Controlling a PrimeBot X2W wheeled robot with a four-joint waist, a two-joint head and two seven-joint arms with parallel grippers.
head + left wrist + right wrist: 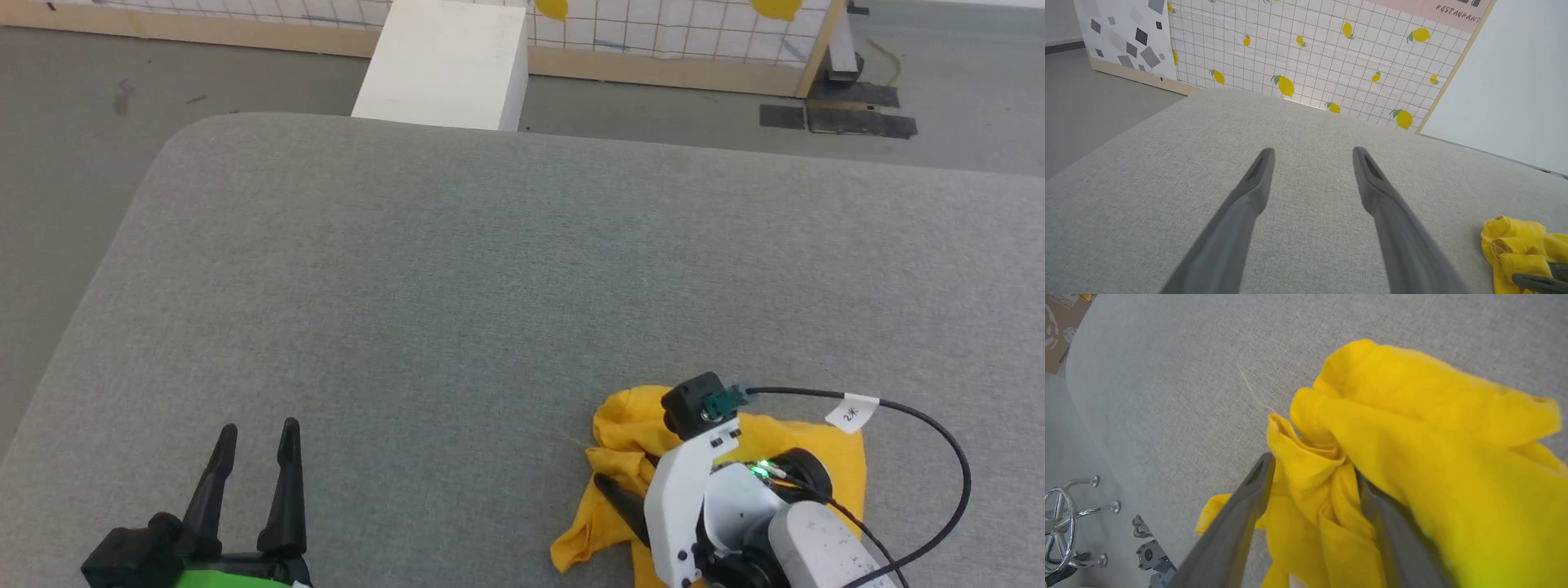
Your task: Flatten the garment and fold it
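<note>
Right gripper (1312, 467) jaws wide, straddling a bunched fold of garment (1412, 428), pinching nothing. Left gripper (1312, 155) wide, empty, well left of garment. Better: take 1 hem corner, not the wad.

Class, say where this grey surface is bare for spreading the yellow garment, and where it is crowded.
Bare: everything from the left gripper to the far edge by the white box. Crowded: near right, right gripper astride the bunched garment.
</note>
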